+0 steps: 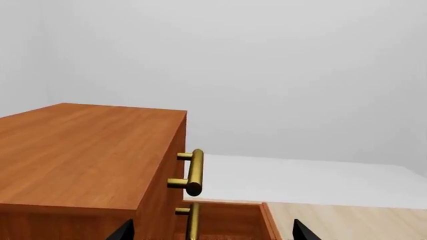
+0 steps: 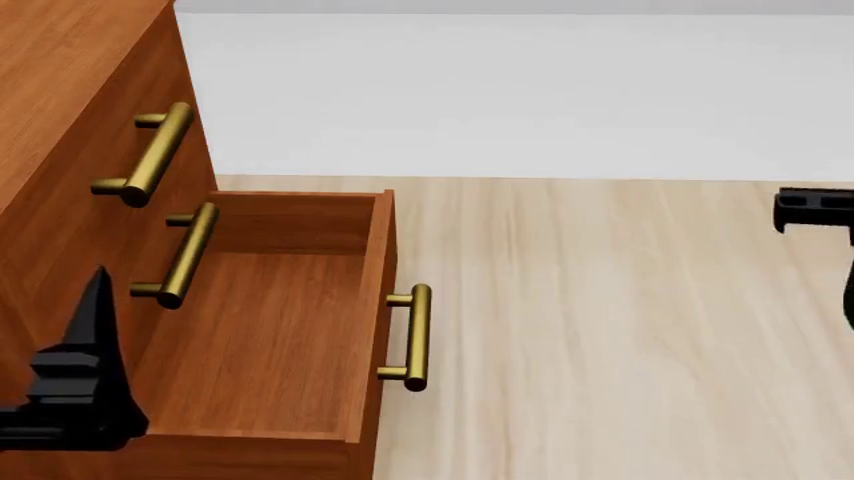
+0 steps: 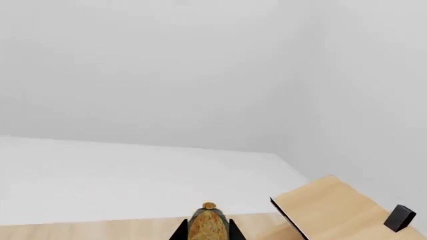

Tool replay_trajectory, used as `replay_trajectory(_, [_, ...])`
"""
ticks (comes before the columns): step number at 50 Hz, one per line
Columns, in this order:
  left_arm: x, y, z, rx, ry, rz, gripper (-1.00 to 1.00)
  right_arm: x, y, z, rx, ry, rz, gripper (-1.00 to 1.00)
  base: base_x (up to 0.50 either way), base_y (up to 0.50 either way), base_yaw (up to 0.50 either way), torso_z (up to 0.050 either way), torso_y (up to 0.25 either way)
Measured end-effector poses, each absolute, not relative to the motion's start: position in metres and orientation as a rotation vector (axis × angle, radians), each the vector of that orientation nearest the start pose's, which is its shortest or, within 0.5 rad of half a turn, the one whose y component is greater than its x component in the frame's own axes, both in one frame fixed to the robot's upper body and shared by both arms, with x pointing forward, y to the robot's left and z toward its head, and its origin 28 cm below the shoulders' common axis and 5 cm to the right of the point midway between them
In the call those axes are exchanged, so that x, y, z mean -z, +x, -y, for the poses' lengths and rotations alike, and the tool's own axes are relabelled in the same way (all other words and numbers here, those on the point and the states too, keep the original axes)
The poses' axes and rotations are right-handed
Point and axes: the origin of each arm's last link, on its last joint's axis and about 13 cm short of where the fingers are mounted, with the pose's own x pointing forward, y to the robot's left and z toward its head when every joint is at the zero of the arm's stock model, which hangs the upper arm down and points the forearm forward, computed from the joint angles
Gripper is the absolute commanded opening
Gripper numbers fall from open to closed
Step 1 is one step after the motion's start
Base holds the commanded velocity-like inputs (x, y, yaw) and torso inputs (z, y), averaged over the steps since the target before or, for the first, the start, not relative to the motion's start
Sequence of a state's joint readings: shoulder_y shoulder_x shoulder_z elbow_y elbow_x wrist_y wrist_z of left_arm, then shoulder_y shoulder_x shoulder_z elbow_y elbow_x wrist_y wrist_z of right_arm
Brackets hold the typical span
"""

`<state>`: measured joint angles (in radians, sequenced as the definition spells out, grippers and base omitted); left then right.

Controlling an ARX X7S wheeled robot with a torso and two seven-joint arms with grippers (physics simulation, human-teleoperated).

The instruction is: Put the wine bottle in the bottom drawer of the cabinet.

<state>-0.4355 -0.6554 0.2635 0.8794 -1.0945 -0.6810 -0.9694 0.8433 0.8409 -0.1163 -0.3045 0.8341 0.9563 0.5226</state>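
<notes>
The cabinet (image 2: 54, 60) stands at the left, reddish-brown with brass bar handles. Its bottom drawer (image 2: 274, 330) is pulled out, and nothing shows inside it. My left gripper (image 2: 87, 340) hovers at the drawer's near left corner. In the left wrist view this gripper (image 1: 212, 232) is open, its black fingertips (image 1: 123, 231) wide apart with nothing between them, facing the cabinet (image 1: 80, 155). My right gripper (image 3: 207, 231) is shut on the wine bottle (image 3: 208, 225); only the bottle's tan cork end and a dark green rim show. The head view has only a black part of the right arm (image 2: 811, 210) at its right edge.
Pale wood floor (image 2: 614, 330) stretches right of the drawer to a white wall. The drawer's brass handle (image 2: 414, 335) juts toward the floor. Two upper drawer handles (image 2: 147, 155) stick out above the drawer. A pale wood rack (image 3: 333, 210) with a black part (image 3: 400, 217) sits near the bottle.
</notes>
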Motion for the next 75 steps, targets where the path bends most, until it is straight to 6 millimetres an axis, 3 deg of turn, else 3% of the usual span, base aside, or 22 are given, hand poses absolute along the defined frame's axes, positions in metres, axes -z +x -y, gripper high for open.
replay_trajectory(16, [-0.201, 0.179, -0.206, 0.023, -0.064, 0.135, 1.00, -0.305, 0.294, 0.197, 0.156, -0.252, 0.102, -1.00, 0.00, 0.00, 0.00, 0.000, 0.001])
replay_trajectory(35, [-0.199, 0.179, -0.209, 0.014, -0.068, 0.133, 1.00, -0.338, 0.324, 0.162, 0.001, -0.283, 0.128, -1.00, 0.00, 0.00, 0.00, 0.000, 0.001])
replay_trajectory(63, [-0.199, 0.181, -0.209, 0.011, -0.073, 0.127, 1.00, -0.356, 0.357, 0.121, -0.172, -0.267, 0.120, -1.00, 0.00, 0.00, 0.00, 0.001, 0.001])
replay_trajectory(75, [-0.202, 0.180, -0.211, 0.005, -0.070, 0.139, 1.00, -0.366, 0.366, 0.104, -0.258, -0.184, 0.065, -1.00, 0.00, 0.00, 0.00, 0.000, 0.000])
